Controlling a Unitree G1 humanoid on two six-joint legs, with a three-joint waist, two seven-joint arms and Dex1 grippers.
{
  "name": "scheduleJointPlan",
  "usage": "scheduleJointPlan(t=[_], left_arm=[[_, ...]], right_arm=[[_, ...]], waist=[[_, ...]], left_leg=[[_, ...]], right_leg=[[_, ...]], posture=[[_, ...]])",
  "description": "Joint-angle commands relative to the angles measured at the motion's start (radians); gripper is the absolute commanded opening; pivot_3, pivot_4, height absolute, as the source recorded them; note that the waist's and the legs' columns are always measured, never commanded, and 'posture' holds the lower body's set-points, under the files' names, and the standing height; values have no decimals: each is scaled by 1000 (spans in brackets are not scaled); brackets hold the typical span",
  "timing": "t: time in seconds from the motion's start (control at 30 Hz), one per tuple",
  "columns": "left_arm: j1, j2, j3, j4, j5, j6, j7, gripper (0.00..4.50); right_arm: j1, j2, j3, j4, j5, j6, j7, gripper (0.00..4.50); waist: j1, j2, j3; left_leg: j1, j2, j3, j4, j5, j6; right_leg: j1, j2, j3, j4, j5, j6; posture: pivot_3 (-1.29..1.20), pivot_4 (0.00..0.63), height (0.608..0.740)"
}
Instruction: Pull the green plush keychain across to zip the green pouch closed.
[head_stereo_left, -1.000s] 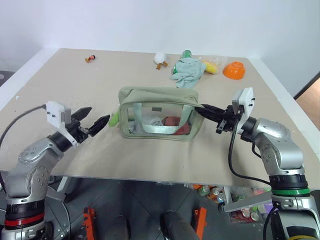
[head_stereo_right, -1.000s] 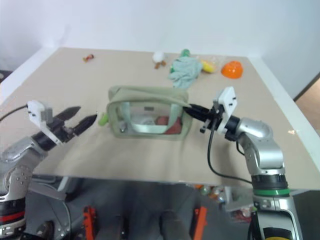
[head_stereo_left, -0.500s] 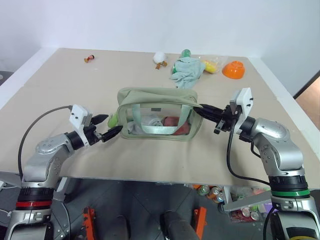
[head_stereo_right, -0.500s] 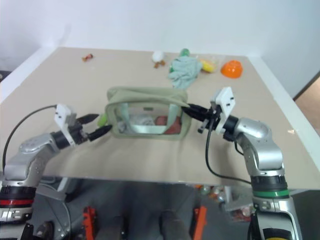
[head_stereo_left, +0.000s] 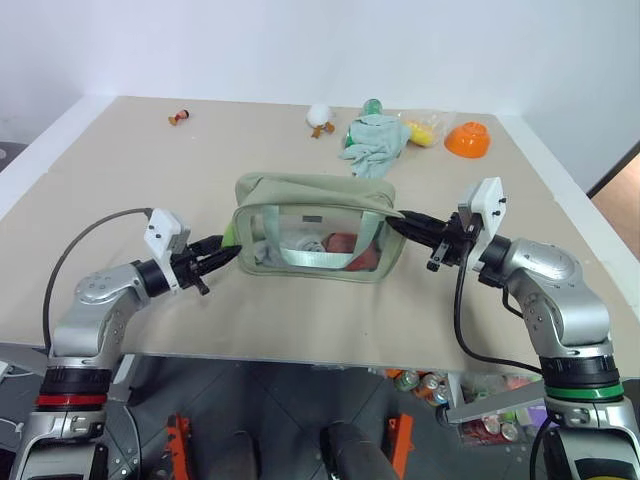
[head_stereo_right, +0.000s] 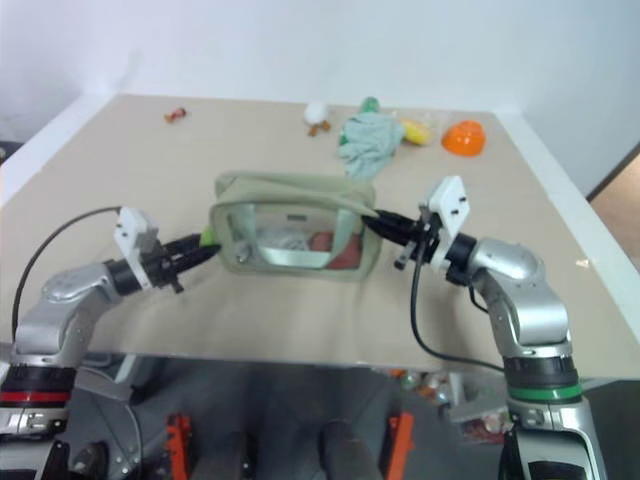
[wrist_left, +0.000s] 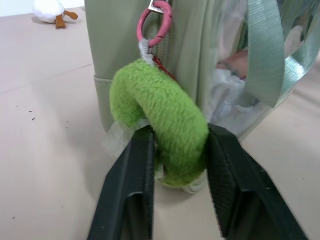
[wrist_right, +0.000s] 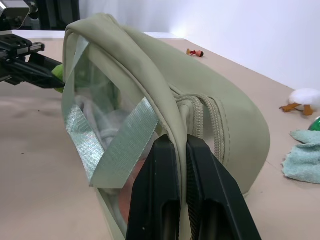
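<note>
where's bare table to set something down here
Free: the near strip of table before the green pouch, and the wide left stretch up to the small red figure. Crowded: the far edge, with white duck toy, mint cloth and orange bowl.

A beige tabletop (head_stereo_left: 130, 190) carries everything. The green pouch (head_stereo_left: 315, 228) sits near its front middle, and the other things lie beyond the pouch along the far edge. Directly behind the pouch lies a crumpled mint cloth (head_stereo_left: 375, 143), with a green bottle (head_stereo_left: 373, 106) at its far side. Left of the cloth stands a small white duck toy (head_stereo_left: 320, 118), and further left a tiny red figure (head_stereo_left: 179, 118). Right of the cloth are a yellow item (head_stereo_left: 425, 130) and an orange bowl (head_stereo_left: 468, 140).
</note>
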Motion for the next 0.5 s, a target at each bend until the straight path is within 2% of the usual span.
scheduleJointPlan(t=[0.03,0.4,0.43,0.5], left_arm=[[-1,32,40,-36,-8,-1,5,1627],[-21,28,55,8,-6,-51,2,1627],[-23,27,52,12,-6,-55,-3,1090],[-25,28,44,19,-4,-66,-14,448]], right_arm=[[-2,-13,-15,-24,2,-12,8,0],[-1,-17,-5,-11,-13,-23,34,0],[1,-19,-5,-12,-15,-24,35,0],[4,-18,-9,-13,-13,-22,36,0]], waist=[[0,0,0],[0,1,0],[0,1,0],[0,1,0]], left_leg=[[0,0,0,0,0,0],[0,0,0,0,0,0],[0,0,0,0,0,0],[0,0,0,0,0,0]], right_leg=[[0,0,0,0,0,0],[0,0,0,0,0,0],[0,0,0,0,0,0],[0,0,0,0,0,0]], posture=[[0,150,740],[0,150,740],[0,150,740],[0,150,740]])
